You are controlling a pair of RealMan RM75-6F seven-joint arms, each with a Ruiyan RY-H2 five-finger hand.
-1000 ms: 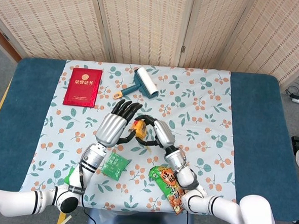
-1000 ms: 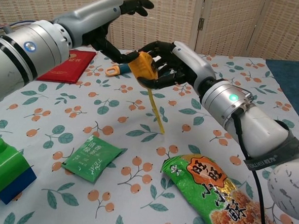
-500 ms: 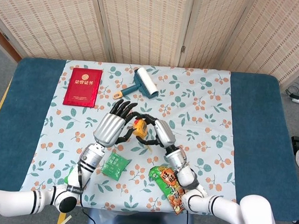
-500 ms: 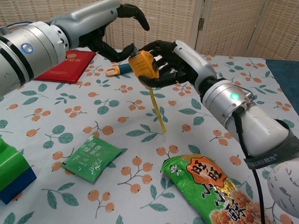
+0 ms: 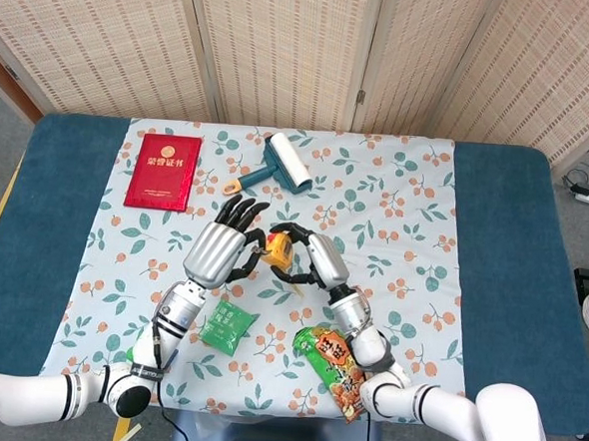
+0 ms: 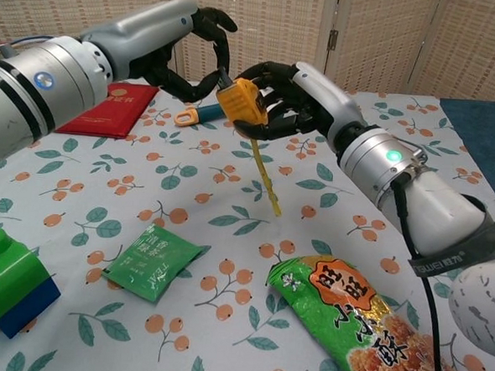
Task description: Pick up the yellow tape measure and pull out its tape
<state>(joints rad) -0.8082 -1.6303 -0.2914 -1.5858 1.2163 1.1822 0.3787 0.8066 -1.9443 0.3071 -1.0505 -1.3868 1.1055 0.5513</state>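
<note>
**Tape measure held aloft between both hands**

My left hand [image 6: 197, 44] has curled its fingers in since a second ago. From the head view, my right hand [image 5: 310, 258] grips the yellow tape measure [image 5: 278, 250] above the surface. From the chest view, its strap [image 6: 267, 177] hangs down; the left fingers seem to pinch the case's edge, though I cannot tell for sure.
</note>
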